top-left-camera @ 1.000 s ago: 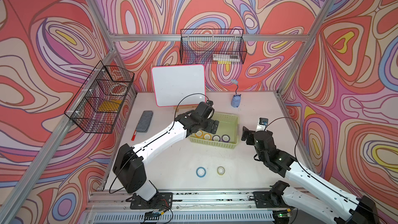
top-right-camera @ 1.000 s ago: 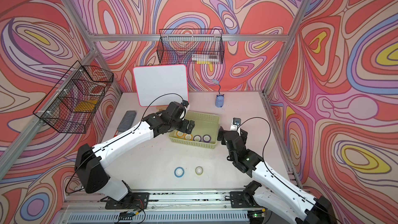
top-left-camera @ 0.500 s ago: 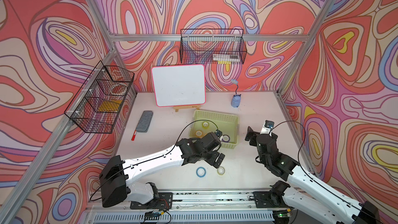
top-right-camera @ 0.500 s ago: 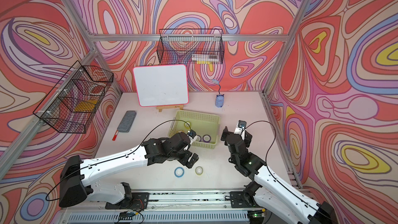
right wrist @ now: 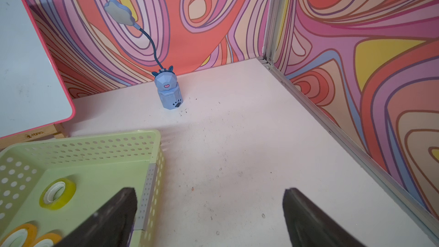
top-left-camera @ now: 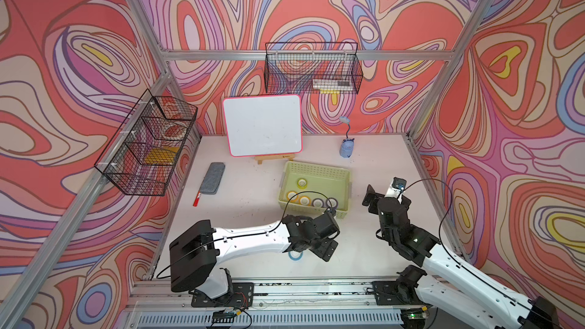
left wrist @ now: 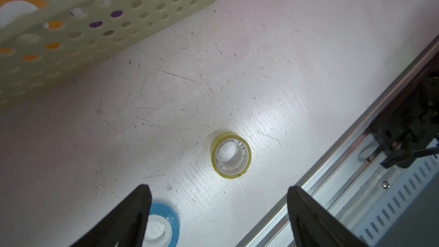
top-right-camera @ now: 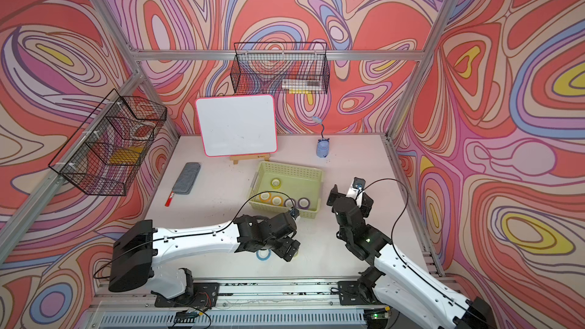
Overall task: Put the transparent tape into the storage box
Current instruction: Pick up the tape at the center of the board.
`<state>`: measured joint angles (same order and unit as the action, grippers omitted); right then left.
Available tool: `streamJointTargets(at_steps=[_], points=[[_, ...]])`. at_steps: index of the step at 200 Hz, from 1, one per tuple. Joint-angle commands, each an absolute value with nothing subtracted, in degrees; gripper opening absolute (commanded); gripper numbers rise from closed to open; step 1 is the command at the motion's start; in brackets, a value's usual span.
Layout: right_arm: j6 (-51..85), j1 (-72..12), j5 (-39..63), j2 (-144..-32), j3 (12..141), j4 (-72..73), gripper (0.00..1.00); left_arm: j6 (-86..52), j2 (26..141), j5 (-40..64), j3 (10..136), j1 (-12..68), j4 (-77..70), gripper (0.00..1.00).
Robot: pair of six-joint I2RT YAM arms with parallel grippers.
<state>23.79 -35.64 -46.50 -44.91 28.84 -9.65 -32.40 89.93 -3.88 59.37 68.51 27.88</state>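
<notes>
A transparent tape roll (left wrist: 231, 155), yellowish with a white core, lies flat on the table just ahead of my left gripper (left wrist: 219, 190), which hangs open above it, holding nothing. In both top views that gripper (top-left-camera: 326, 248) covers the roll. The storage box (top-left-camera: 316, 172), a pale yellow-green perforated basket, stands behind it, with another transparent roll (top-left-camera: 302, 182) and several orange and purple rolls inside. My right gripper (right wrist: 209, 193) is open and empty beside the box's right wall (right wrist: 152, 186), seen too in a top view (top-left-camera: 383, 193).
A blue tape roll (left wrist: 164, 222) lies on the table by the left finger. The metal front rail (left wrist: 344, 162) runs close by, on the near side of the transparent roll. At the back stand a whiteboard (top-left-camera: 262, 125) and a blue lamp (top-left-camera: 346, 147). An eraser (top-left-camera: 213, 177) and a red pen (top-left-camera: 198, 199) lie at the left.
My left arm has swung from over the storage box down to the table's front, above the loose rolls, and its jaws have narrowed slightly. The right arm has barely shifted.
</notes>
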Motion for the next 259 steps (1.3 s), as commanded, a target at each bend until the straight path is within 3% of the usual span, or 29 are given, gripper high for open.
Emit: streamJointTargets(at_steps=[1,82,163,259], points=[[24.77,-35.38,-48.15,-44.76,28.43,-9.82,0.98,-34.56,92.50,-6.68,60.78,69.71,27.45,0.90],[24.76,-35.33,-48.42,-44.21,28.30,-10.21,0.98,-35.40,100.87,-7.03,63.31,72.15,26.62,0.82],[24.83,-35.33,-48.17,-44.30,28.30,-10.21,0.98,-35.77,104.00,-7.29,63.67,72.60,26.14,0.64],[24.76,-35.33,-48.03,-44.56,28.40,-10.21,0.98,-35.64,105.13,-7.47,63.90,72.73,26.18,0.50]])
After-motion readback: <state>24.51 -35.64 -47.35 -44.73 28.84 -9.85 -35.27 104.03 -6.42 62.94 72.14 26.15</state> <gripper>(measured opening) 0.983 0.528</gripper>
